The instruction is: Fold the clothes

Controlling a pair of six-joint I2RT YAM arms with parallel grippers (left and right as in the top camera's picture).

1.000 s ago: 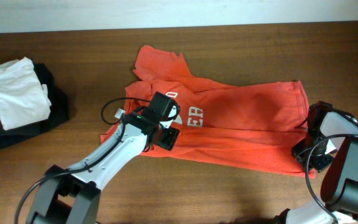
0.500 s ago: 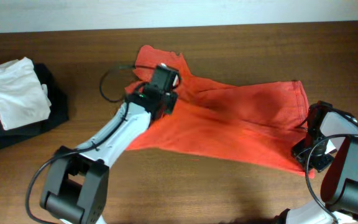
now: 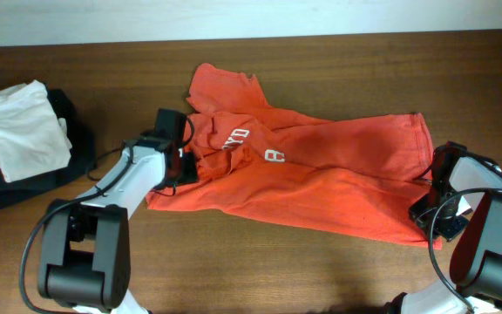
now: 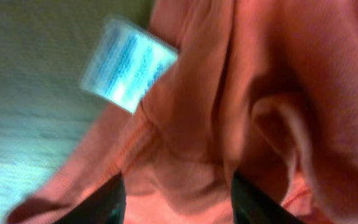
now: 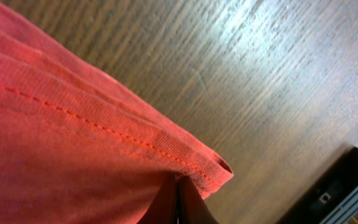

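Nearest the robot, at about 4 o'clock on the wooden table [image 3: 338,61], the right gripper [image 3: 434,214] sits at the lower right corner of a red-orange T-shirt [image 3: 338,166]. Its wrist camera shows the right gripper [image 5: 178,202] with its dark fingertips pressed together on the stitched hem of the T-shirt [image 5: 55,124], right at the corner. Bare wood grain fills the view from 12 to 4 o'clock.

Further in, at about 9 o'clock from the table's centre, the left gripper [image 3: 179,161] rests on the left edge of the shirt. The left wrist view is blurred. It shows the left gripper [image 4: 178,199] with its two dark fingers [image 4: 114,199] partly closed. A bunched fold of orange cloth [image 4: 278,93] fills the gap between them, but it is not holding the shirt yet. A white tag [image 4: 129,71] with bluish print hangs off the cloth at 10 o'clock, over the table surface.

The shirt itself lies rumpled across the middle of the table, stretching from the left gripper to the right one. White lettering [image 3: 274,156] faces up near its left half. A loose flap or sleeve reaches toward 12 o'clock.

Farthest off, at the 9 o'clock edge of the table and well apart from the shirt, a white folded garment [image 3: 20,131] lies on top of a black folded garment [image 3: 81,150].
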